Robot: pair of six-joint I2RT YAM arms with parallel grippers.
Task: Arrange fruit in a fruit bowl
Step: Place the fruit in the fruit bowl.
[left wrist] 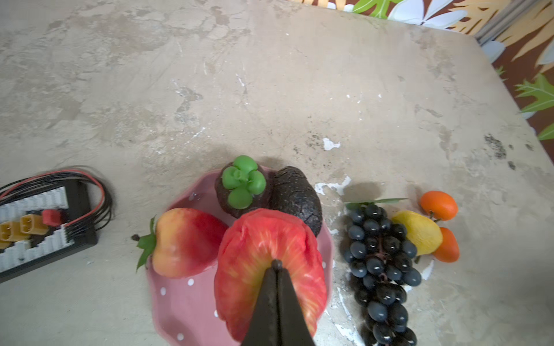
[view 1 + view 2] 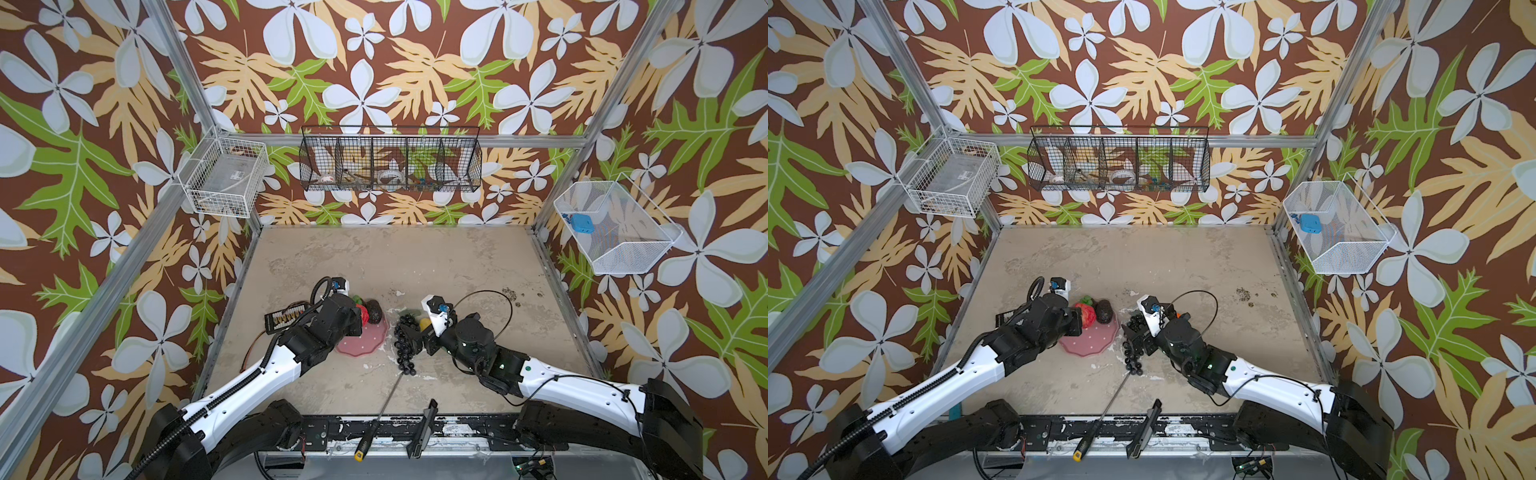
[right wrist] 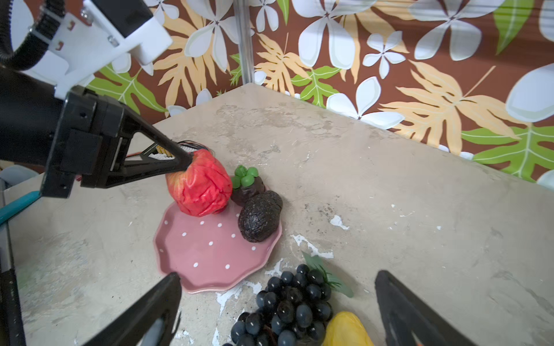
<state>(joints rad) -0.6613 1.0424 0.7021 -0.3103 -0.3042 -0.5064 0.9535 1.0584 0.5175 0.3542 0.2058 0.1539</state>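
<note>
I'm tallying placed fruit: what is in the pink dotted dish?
In the pink dish lie a mangosteen, an avocado and a leafy apple. The left gripper pinches a second apple by its stem above it; that apple hides the dish beneath, so contact is unclear.

Both arms extend forward and inward; left gripper (image 1: 276, 265) pinched shut (tips meeting) on red apple (image 1: 251, 239); right gripper (image 3: 277, 277) spread wide.

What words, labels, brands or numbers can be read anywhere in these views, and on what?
No text can be read in any view.
Small label on the clear box in the white wire basket: too small to read.
Yellow and black screwdriver handle: no print can be made out.
</note>
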